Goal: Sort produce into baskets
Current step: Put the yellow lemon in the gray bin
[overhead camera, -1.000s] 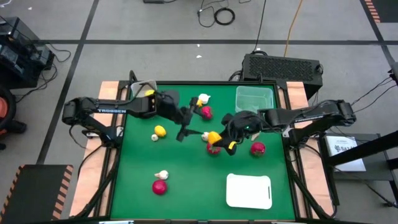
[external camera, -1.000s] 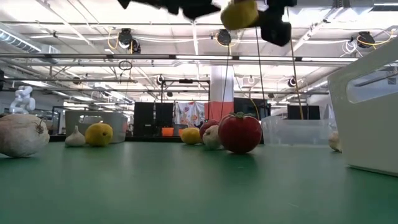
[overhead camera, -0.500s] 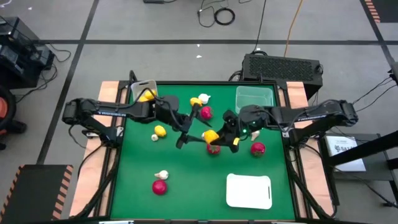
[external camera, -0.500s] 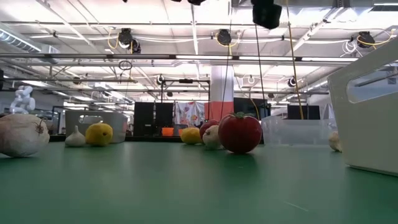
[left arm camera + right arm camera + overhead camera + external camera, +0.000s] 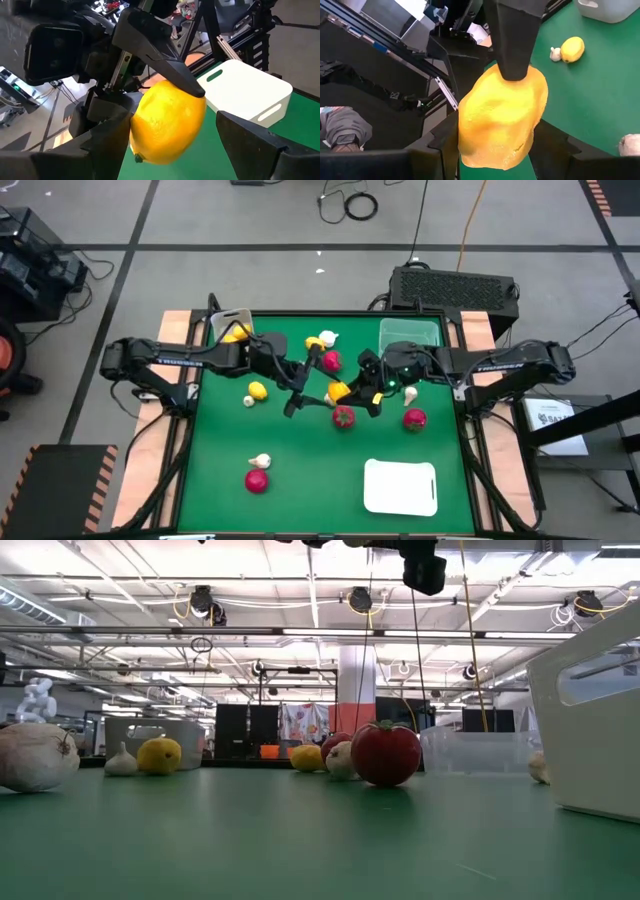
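Observation:
A yellow lemon (image 5: pixel 338 392) hangs above the middle of the green table, with my right gripper (image 5: pixel 348 392) shut on it. My left gripper (image 5: pixel 318 390) faces it from the table's left. It is open, with one finger on either side of the lemon (image 5: pixel 167 122). On the table lie more produce: red pieces (image 5: pixel 343 417) (image 5: pixel 414 419) (image 5: pixel 257 480), a lemon (image 5: pixel 257 391), and garlic bulbs (image 5: pixel 261 462). The baskets are a whitish bin (image 5: pixel 232 328) at the far left, a greenish bin (image 5: pixel 410 340) at the far right, and a white tray (image 5: pixel 400 485) at the near right. My right gripper pinches the lemon (image 5: pixel 502 117) between its two fingers; one finger (image 5: pixel 165 60) lies on the lemon's upper side (image 5: pixel 195 97). The fingers come from the table's right, slanting slightly down. The lemon is lifted clear of the table. My left gripper has one finger (image 5: pixel 100 142) close against the lemon's side; whether it touches I cannot tell. The other finger (image 5: pixel 250 145) stands apart from it.
A lemon and a garlic bulb (image 5: pixel 322 340) and a red piece (image 5: pixel 331 361) lie just behind the two grippers. Another lemon lies in the whitish bin. Open green surface shows near the front edge, between the red piece at the near left and the tray.
My right gripper has risen and gone a little toward the table's left and far side with the lemon, up to my left gripper. The lemon has left the top of the low view. The red piece beneath it now shows uncovered.

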Controlling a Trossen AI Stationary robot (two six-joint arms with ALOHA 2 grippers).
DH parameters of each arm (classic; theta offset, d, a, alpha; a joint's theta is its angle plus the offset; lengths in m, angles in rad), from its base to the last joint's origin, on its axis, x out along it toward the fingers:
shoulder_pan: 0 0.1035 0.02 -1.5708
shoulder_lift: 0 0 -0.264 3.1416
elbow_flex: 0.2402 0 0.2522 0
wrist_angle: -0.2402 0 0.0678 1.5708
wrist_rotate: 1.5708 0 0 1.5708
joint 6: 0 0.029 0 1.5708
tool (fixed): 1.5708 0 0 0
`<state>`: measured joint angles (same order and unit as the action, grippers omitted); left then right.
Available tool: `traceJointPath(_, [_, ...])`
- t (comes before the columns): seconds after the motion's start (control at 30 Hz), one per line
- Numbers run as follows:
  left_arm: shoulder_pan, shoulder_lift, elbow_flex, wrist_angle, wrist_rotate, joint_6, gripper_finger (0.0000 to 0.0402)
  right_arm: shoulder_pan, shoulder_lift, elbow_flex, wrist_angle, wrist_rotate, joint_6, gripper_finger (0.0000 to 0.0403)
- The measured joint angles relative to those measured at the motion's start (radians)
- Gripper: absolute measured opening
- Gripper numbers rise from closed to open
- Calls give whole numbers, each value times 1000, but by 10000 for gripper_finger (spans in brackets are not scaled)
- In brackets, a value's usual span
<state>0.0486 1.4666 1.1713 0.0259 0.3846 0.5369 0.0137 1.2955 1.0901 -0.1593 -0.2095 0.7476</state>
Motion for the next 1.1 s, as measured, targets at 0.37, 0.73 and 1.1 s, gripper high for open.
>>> traceJointPath(0.37, [-1,43,1,33,65,-31,299,-15,76,0,79,-26,3,180])
traceJointPath(0.73, [2,43,1,12,61,-30,299,-15,74,0,76,-31,0,181])
traceJointPath(1.1, [2,43,1,-5,56,-30,229,-14,74,0,76,-36,1,181])
